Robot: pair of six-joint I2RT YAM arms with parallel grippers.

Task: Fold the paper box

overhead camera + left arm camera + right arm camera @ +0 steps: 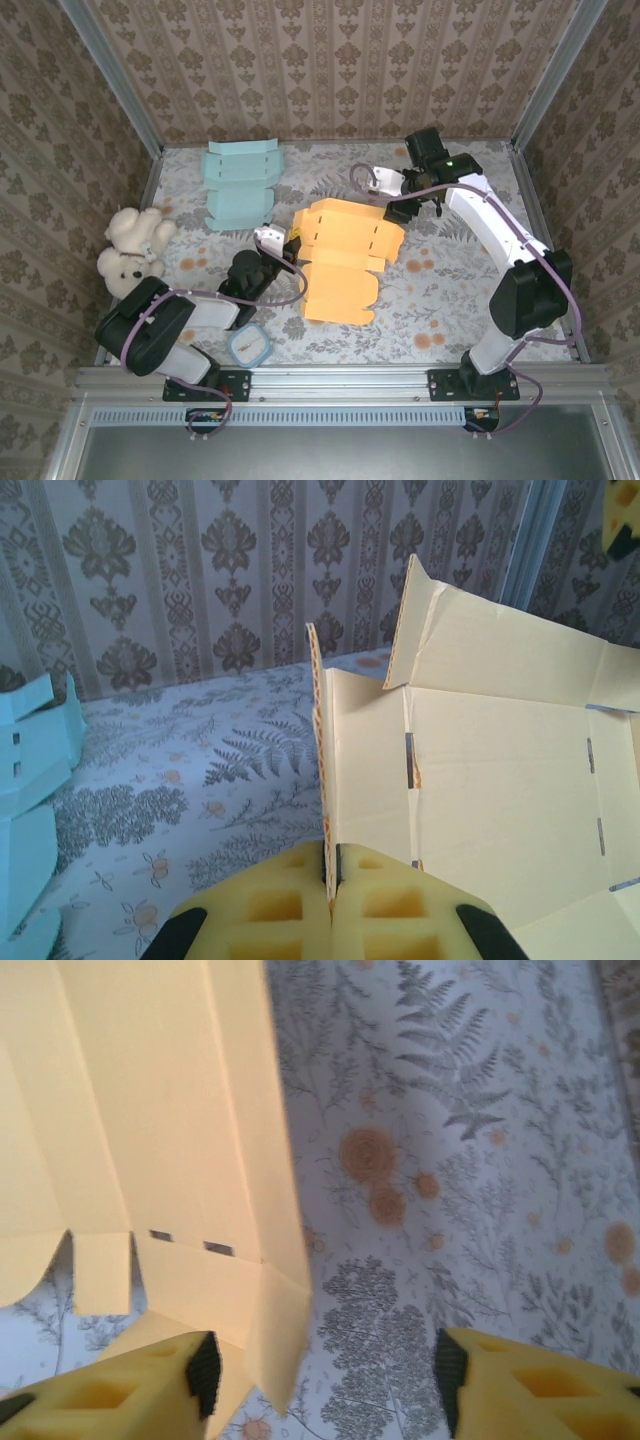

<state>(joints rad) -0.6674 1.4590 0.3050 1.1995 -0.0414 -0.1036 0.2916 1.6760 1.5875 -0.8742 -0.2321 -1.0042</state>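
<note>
**Left arm pins a wall upright; right arm open at the far corner**

- Paper box (345, 255): an orange card blank in the middle of the table cover (450, 290). It is mostly lying flat and is not yet a box.
- Left gripper (331, 870): foam pads are pressed together on the near end of the side panel (322, 740). That panel stands on edge, close to upright.
  - My read is that the pinch holds this wall up along its crease.
  - The end flap (470, 630) beyond it is already lifted and could then be turned in.
- Right gripper (320, 1375): fingers are spread wide, with nothing clamped.
  - A narrow edge strip (275, 1330) of the box hangs in the gap, nearer one pad than the other. I cannot tell if it touches.
  - From above, this gripper sits at the far right corner of the sheet.
  - It is probably lined up to close on that strip and raise the opposite side.
- Small slots show along the creases. They are likely there for locking tabs.
- Other items are all apart from the work:
  - a teal card blank (240, 185) lying flat at the far left
  - a teddy bear (132, 250) at the left edge
  - a small clock (248, 345) by the left arm's base
- Progress looks early, with one wall up and the rest flat.
- Risk: the card is thin. A pinch at one point may bow the wall, and a lift on the far side could drag the whole sheet.
</note>
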